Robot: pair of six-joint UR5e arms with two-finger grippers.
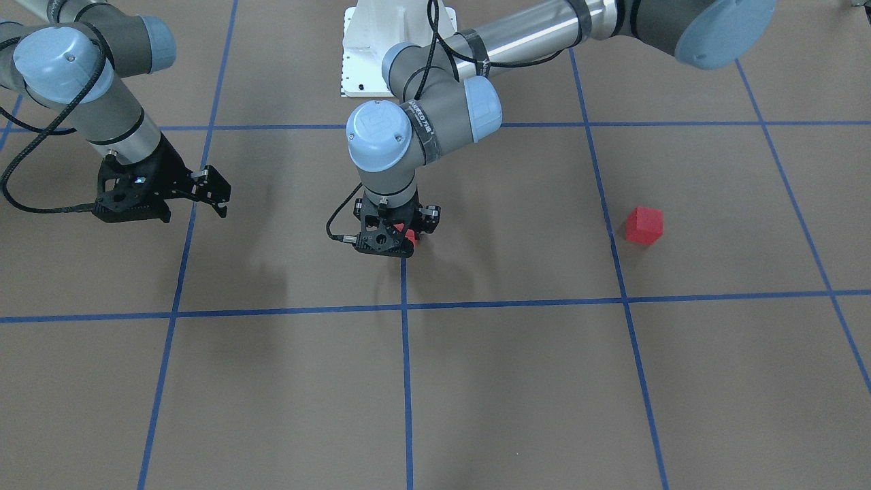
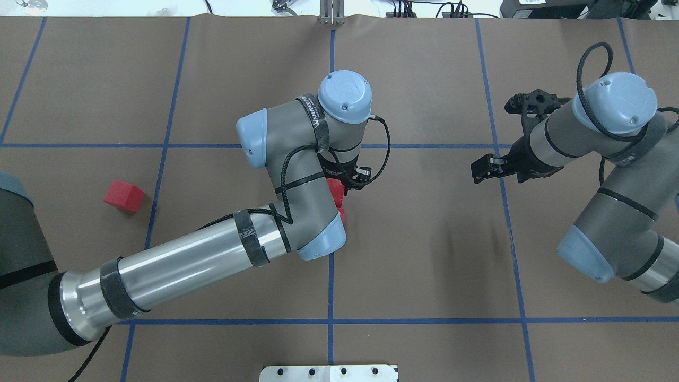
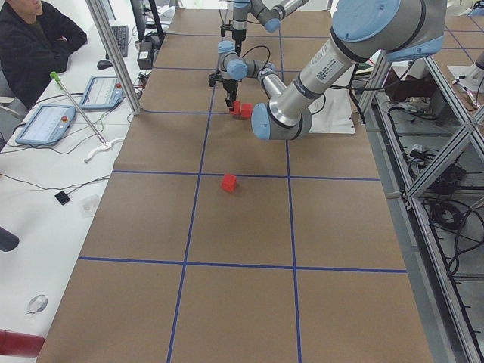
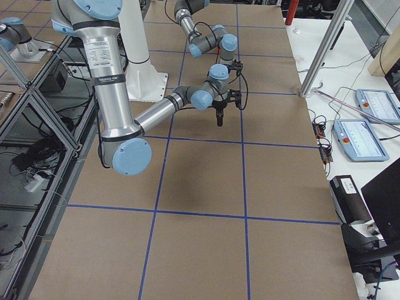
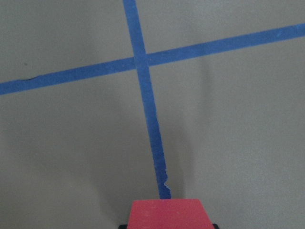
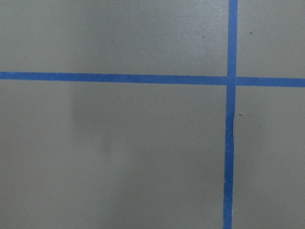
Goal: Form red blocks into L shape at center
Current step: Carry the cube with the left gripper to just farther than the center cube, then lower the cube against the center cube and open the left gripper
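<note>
My left gripper [image 1: 410, 239] points down at the center patch [image 1: 490, 231] on the middle blue tape line. It is shut on a red block [image 5: 167, 215], which shows between the fingertips at the bottom of the left wrist view. A second red block [image 2: 341, 214] sits right beside it, mostly hidden under the left arm; both show in the exterior left view [image 3: 240, 110]. The third red block [image 1: 644, 225] lies alone one grid square away on my left side [image 2: 123, 196]. My right gripper [image 1: 212, 192] hangs open and empty above the floor, far from all blocks.
Blue tape lines [image 2: 330, 321] divide the brown floor into squares. The white robot base [image 1: 395, 47] stands behind the center patch. An operator and tablets sit at a side table [image 3: 45, 121] in the exterior left view.
</note>
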